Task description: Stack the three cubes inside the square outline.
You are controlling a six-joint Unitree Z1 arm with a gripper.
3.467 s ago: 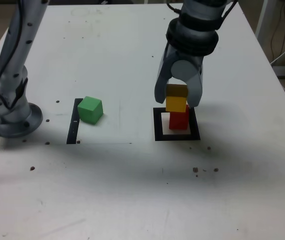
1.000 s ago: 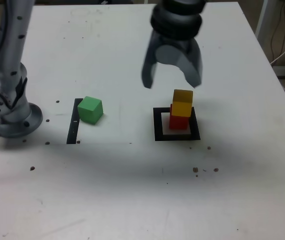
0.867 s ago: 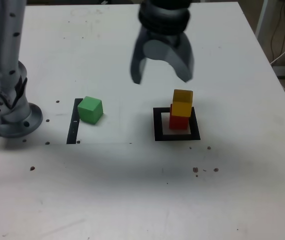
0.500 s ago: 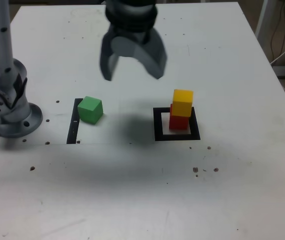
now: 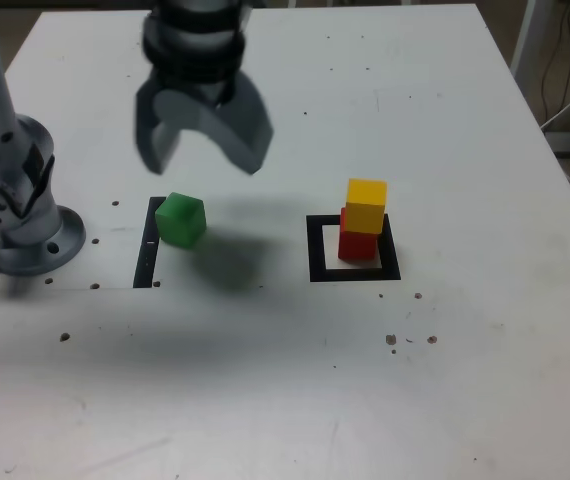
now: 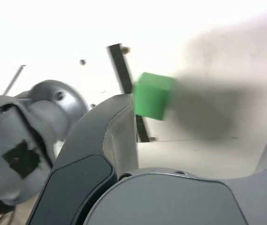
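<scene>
The yellow cube rests on the red cube, slightly askew, inside the black square outline right of centre in the exterior view. At the exterior view's left, the green cube sits alone on the table beside a narrow black strip. My gripper hangs open and empty in the air just above and slightly behind the green cube. The wrist view shows the green cube ahead between my spread fingers, apart from them.
The arm's grey base stands at the exterior view's left edge, close to the strip. Small dark specks dot the white table. Cables and a table leg show past the far right edge.
My gripper let go of the yellow cube on the red one, rose, and swung leftward across the exterior view until it hung over the green cube.
</scene>
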